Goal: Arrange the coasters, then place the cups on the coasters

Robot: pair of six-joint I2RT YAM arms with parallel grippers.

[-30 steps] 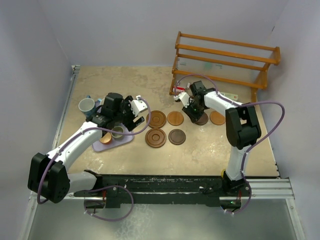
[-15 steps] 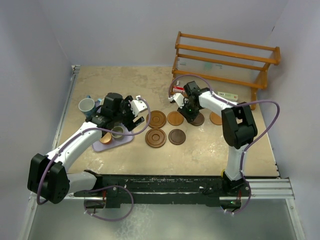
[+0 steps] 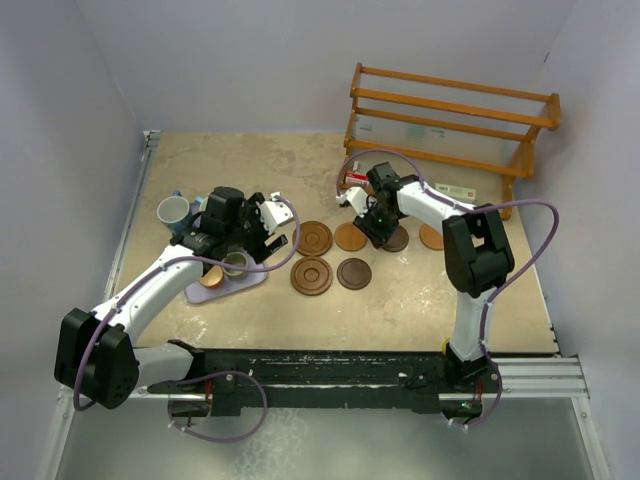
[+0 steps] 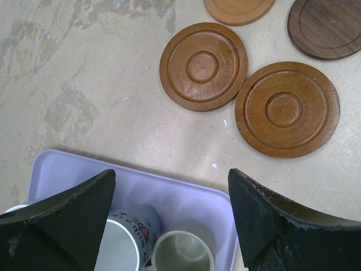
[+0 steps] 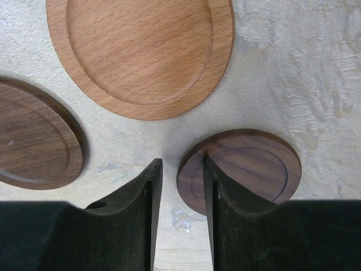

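Note:
Six wooden coasters lie mid-table: two grooved ones (image 3: pixel 313 238) (image 3: pixel 311 276), a light one (image 3: pixel 350 237), a dark one (image 3: pixel 354 273), another dark one (image 3: pixel 399 240) and a light one (image 3: pixel 433 237). My right gripper (image 3: pixel 381 232) (image 5: pixel 180 161) is open, low over the table. Its jaws straddle the rim of the dark coaster (image 5: pixel 254 164), which lies flat. My left gripper (image 3: pixel 272 232) (image 4: pixel 170 172) is open wide above the lavender tray (image 4: pixel 186 192). The tray holds a printed white cup (image 4: pixel 121 248), a grey-green cup (image 4: pixel 181 251) and a copper cup (image 3: pixel 211 277). A light-blue cup (image 3: pixel 173 211) stands left of the tray.
A wooden rack (image 3: pixel 450 120) stands at the back right, with small flat items (image 3: pixel 352 180) at its foot. Walls close in the table on the left, back and right. The light coaster (image 5: pixel 141 51) lies just ahead of my right fingers.
My right gripper slid the dark coaster left toward the light one, and its jaws are now parting around the rim. The left arm has barely moved.

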